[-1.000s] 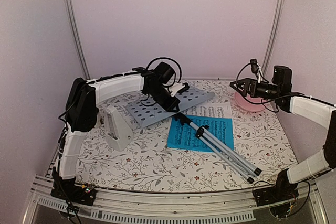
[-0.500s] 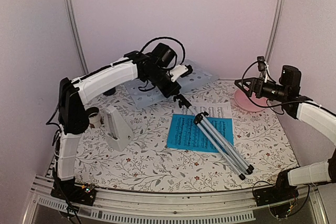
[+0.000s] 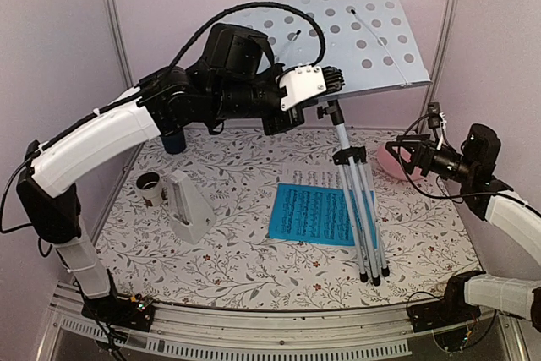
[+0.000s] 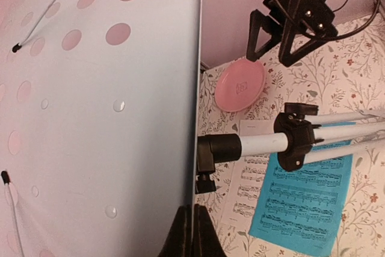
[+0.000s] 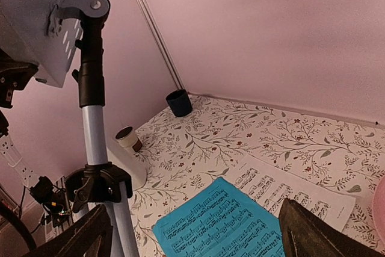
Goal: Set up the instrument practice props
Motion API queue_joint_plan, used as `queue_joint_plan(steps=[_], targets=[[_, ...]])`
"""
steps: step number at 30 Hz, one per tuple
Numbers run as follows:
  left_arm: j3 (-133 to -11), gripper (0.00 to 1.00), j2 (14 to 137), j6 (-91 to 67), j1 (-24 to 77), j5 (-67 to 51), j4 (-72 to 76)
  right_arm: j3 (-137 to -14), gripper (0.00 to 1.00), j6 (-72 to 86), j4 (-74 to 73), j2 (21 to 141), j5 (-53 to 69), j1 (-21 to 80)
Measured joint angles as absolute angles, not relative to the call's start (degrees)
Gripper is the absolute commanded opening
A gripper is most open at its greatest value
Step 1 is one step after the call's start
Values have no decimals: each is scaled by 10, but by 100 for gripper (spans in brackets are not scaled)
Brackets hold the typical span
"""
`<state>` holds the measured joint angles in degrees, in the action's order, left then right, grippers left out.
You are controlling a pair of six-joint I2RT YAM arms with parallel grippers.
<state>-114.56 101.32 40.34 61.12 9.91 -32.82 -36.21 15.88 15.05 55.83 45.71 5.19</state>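
My left gripper (image 3: 328, 84) is shut on the lower edge of the pale grey-blue perforated music stand plate (image 3: 347, 35) and holds it high; its closed fingertips (image 4: 194, 233) pinch the plate (image 4: 96, 118). The silver tripod (image 3: 359, 209) hangs nearly upright with its legs folded, feet near the table front. The blue sheet (image 3: 317, 213) lies on the white sheet (image 3: 353, 177) at mid-table. The white metronome (image 3: 188, 206) stands at the left. My right gripper (image 3: 407, 155) is open and empty at the right, facing the stand pole (image 5: 93, 130).
A pink plate (image 4: 240, 85) lies at the back right, behind my right gripper. A dark blue cup (image 3: 174, 139) stands at the back left. A small white cylinder with a brown top (image 3: 149, 185) stands beside the metronome. Walls close in all around.
My left arm has lifted the stand from lying on the table to nearly upright, with the plate now high. My right gripper has drifted slightly right and up.
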Motion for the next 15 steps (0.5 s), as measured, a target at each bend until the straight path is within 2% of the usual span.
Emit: queue_joint_plan(steps=[6, 15], targets=[[-1079, 0, 989, 496, 636, 124, -236, -256, 84, 197, 293, 519, 482, 53], [-1001, 0, 955, 546, 637, 115, -151, -223, 82, 264, 422, 565, 564, 56]])
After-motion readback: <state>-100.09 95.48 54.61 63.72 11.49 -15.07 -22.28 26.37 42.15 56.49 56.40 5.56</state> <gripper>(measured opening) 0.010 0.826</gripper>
